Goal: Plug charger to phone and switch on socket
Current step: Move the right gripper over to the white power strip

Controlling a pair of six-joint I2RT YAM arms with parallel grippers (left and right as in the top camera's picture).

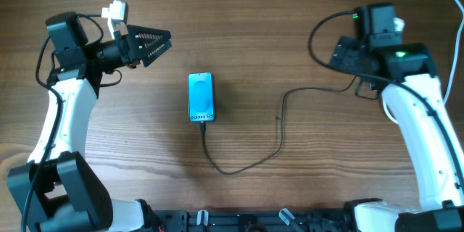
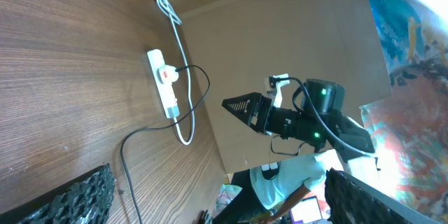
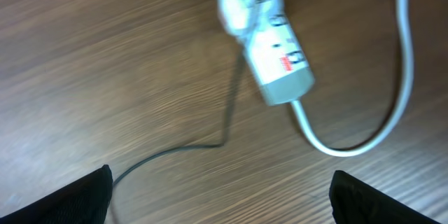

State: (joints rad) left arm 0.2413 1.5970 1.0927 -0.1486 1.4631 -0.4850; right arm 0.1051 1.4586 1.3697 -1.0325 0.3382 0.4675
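- The wooden counter (image 1: 239, 14) fills the overhead view, and everything else is laid on it.
- The left tool (image 1: 163, 42) is held in the upper left of the overhead view and is pointed towards the frame's centre. In its own wrist view its fingers (image 2: 77, 196) are seen at the two lower corners, spread wide.
- The right tool (image 3: 222, 178) is likewise spread wide, with one finger at each lower corner of the right wrist view. It is poised over the power strip.
- The power strip (image 3: 269, 49) is seen blurred at the top centre of the right wrist view, with a red mark on it. In the overhead view it is hidden under the right arm, at the upper right.
- The white cord (image 3: 395, 77) is looped from the strip's rounded end towards the right edge.
- The charger cable (image 1: 279, 127) is curved from the strip down and left across the overhead view, and its end meets the phone's lower edge.
- The phone (image 1: 201, 98) is laid flat, left of centre, with its blue screen up, well apart from both tools.
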